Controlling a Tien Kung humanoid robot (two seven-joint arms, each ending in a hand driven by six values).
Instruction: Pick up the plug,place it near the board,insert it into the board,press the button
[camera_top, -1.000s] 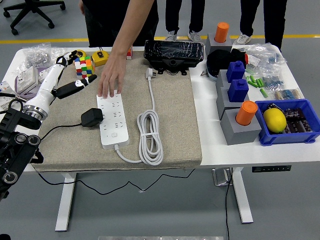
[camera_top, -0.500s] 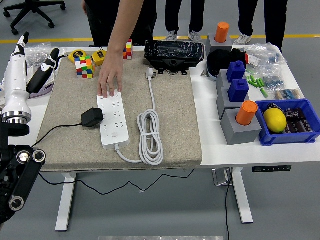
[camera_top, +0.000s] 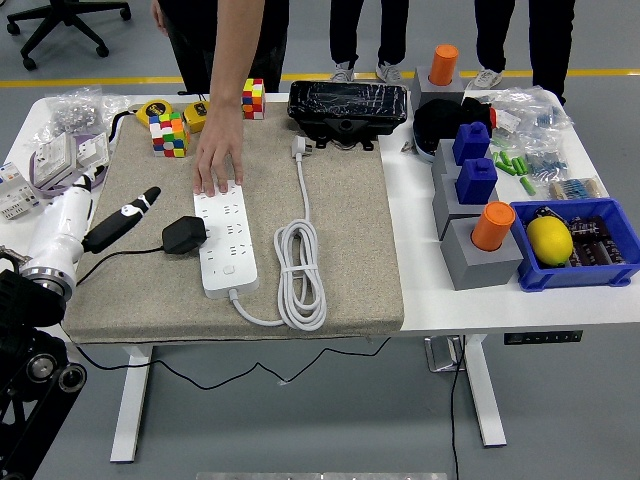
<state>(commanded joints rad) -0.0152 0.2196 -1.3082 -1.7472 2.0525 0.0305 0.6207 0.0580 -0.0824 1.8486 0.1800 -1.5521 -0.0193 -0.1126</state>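
Observation:
A white power strip (camera_top: 228, 243) lies lengthwise on the beige mat (camera_top: 340, 240). A black plug (camera_top: 183, 235) sits against the strip's left side, its black cord running off to the left. A person's hand (camera_top: 217, 165) rests flat on the strip's far end. My left hand (camera_top: 120, 212), white forearm with black fingers, hovers over the mat's left edge. It is a short way left of the plug, fingers stretched out and holding nothing. My right arm does not show.
The strip's white cable (camera_top: 301, 270) lies coiled to its right, its white plug (camera_top: 298, 148) near a black box (camera_top: 348, 105). Two colour cubes (camera_top: 168, 133) stand at the mat's far left. Grey blocks (camera_top: 478, 215) and a blue bin (camera_top: 575, 245) fill the right side.
My left arm has swung down from its raised position at the far left, and the hand now points toward the black plug. The person's hand stays on the strip.

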